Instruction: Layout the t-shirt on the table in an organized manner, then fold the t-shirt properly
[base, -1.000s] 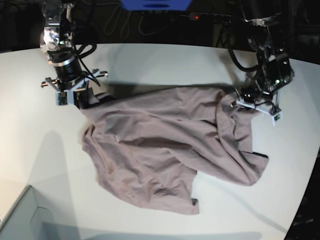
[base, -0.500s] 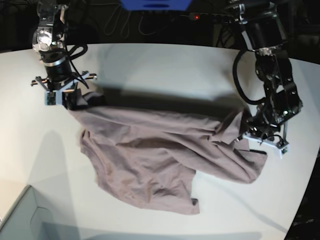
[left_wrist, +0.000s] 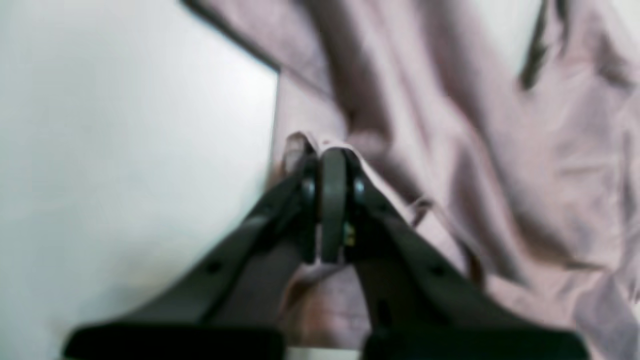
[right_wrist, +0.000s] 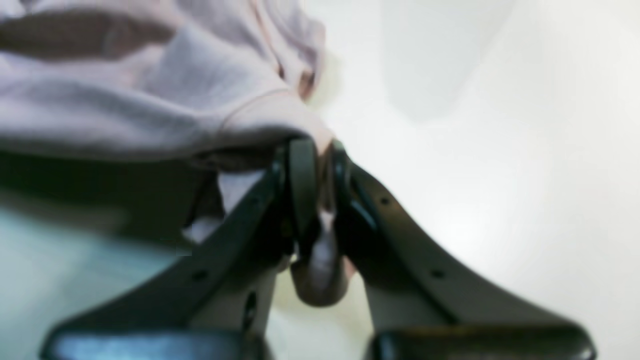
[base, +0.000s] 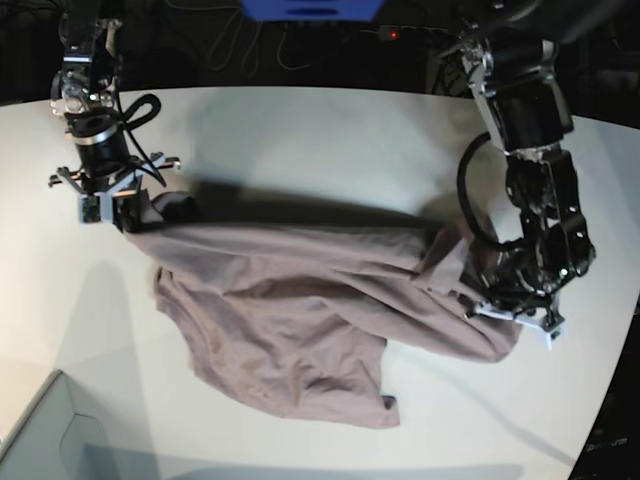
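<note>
The left claw (base: 508, 300) sits lower on the desk (base: 320, 130), now clamped on the t-shirt (base: 300, 310). The right claw (base: 125, 212) is farther out, stretching the top edge taut.

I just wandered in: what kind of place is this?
Probably a robotics lab: two arms, left gripper and right gripper, pinch a t-shirt over a white table, with cables behind.

The right gripper (right_wrist: 316, 165) is reaching up from the bottom of the frame, its two dark fingers (right_wrist: 300, 190) pressing together on a hemmed edge of the t-shirt (right_wrist: 150, 95). A small fold of mauve cloth is bulging out below the pinch, between the fingers. The rest of the fabric is bunching across the upper left, while the table (right_wrist: 500, 150) is showing white across the right.
</note>
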